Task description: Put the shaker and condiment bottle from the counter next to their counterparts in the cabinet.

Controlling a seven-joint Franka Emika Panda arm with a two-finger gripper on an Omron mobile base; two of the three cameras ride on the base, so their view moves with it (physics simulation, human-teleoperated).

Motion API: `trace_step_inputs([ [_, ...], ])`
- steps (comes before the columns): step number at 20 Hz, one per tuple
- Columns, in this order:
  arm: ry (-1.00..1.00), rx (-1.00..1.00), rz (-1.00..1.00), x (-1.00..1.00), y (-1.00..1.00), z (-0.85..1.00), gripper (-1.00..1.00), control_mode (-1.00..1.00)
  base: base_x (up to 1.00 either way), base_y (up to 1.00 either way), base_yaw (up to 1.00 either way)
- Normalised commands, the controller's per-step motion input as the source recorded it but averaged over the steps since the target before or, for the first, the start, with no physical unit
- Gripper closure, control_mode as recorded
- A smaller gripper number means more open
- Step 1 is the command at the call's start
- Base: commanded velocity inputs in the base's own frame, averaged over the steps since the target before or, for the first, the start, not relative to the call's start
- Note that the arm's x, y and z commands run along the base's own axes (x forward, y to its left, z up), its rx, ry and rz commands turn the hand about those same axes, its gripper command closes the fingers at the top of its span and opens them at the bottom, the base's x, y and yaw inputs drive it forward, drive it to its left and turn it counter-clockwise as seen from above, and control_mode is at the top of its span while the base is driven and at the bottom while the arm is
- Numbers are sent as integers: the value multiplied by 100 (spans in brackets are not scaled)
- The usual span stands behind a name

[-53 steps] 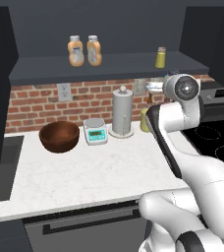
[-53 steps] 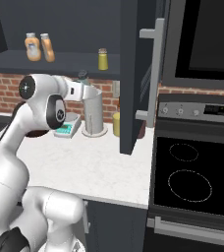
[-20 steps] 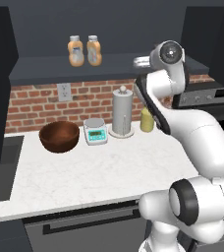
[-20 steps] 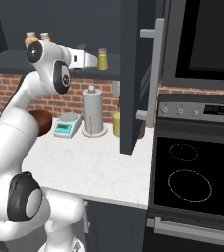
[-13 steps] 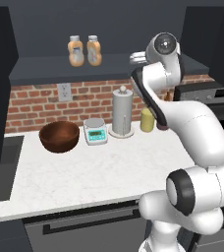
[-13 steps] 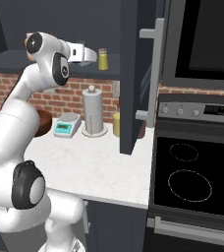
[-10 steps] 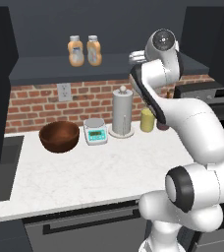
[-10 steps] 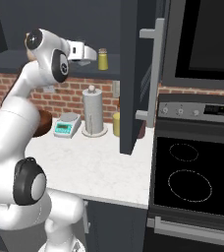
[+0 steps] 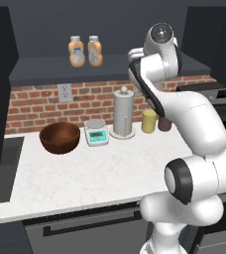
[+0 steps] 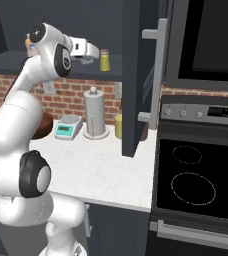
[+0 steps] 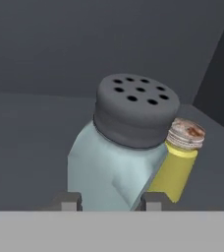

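End effector [image 11: 109, 199] grips the shaker [image 11: 121, 147], tilted, just in front of the yellow shaker [image 11: 178, 165]. I'd straighten it, then set it down on the cabinet shelf [image 11: 30, 128] beside that one without bumping it.

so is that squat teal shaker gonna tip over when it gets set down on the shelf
Possibly. In the hand view the shaker leans between the pincer tips, so it may land on an edge. Its squat body should right itself easily. The yellow-green shaker looks close behind it, and that slimmer one seems likelier to topple if bumped.
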Motion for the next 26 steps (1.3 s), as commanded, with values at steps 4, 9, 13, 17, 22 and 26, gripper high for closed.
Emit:
trace_step_inputs([
  [4,1,0,0,22,0,-11,100,-100,0,0,0],
  [9,0,0,0,18,0,-15,100,-100,0,0,0],
  [13,0,0,0,16,0,-16,100,-100,0,0,0],
  [17,0,0,0,23,0,-3,100,-100,0,0,0],
  [22,0,0,0,22,0,-8,100,-100,0,0,0],
  [26,0,0,0,21,0,-2,100,-100,0,0,0],
])
